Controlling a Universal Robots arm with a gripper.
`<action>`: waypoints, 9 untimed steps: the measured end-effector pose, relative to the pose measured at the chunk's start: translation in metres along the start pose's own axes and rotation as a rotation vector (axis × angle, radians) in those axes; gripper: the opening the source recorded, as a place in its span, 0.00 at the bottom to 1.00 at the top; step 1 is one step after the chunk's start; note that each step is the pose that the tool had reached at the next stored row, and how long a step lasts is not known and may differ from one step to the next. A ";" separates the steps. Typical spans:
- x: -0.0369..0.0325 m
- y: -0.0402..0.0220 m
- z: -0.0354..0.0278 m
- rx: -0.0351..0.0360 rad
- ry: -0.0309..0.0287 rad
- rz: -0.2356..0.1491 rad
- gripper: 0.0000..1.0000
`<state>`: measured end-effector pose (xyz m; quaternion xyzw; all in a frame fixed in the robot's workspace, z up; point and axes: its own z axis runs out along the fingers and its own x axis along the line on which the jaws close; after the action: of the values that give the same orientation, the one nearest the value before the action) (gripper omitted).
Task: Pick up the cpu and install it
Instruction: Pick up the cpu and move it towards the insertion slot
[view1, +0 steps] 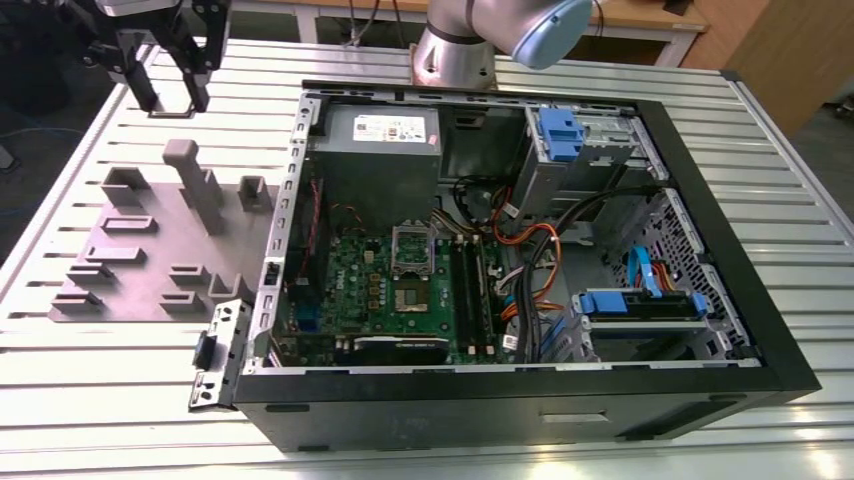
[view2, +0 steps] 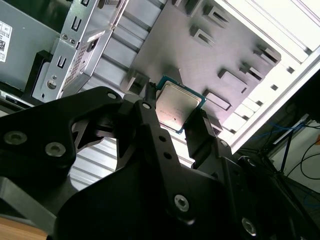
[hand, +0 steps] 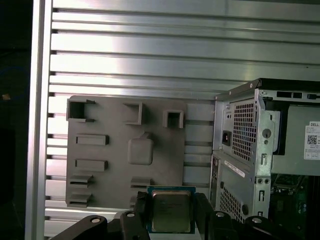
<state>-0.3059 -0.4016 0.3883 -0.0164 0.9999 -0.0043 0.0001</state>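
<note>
Claw (view2: 177, 114) is clenched on the cpu (view2: 176, 102); chip is gripped at opp. edges betw. the fingers (view2: 152, 125), metal top seen in both wrist views. Claw & cpu are held in the air near the grey fixture plate (hand: 112, 150), not touching it. Open PC case (view1: 534, 250) is set just beside the plate, on the exterior view's right of it. Both are carried by the slatted worktop (view1: 120, 370).

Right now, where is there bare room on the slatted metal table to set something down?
Bare slats lie on the exterior view's right of the open black computer case, and between the grey slotted plate and the near edge. Cables crowd the case.
</note>
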 end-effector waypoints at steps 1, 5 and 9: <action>-0.0004 0.0000 0.0000 0.0000 0.0000 0.000 0.47; -0.0022 -0.0001 0.0000 0.0000 0.0000 0.000 0.47; -0.0043 -0.0001 0.0000 -0.0001 0.0000 0.000 0.47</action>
<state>-0.3015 -0.4016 0.3883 -0.0164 0.9999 -0.0042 0.0001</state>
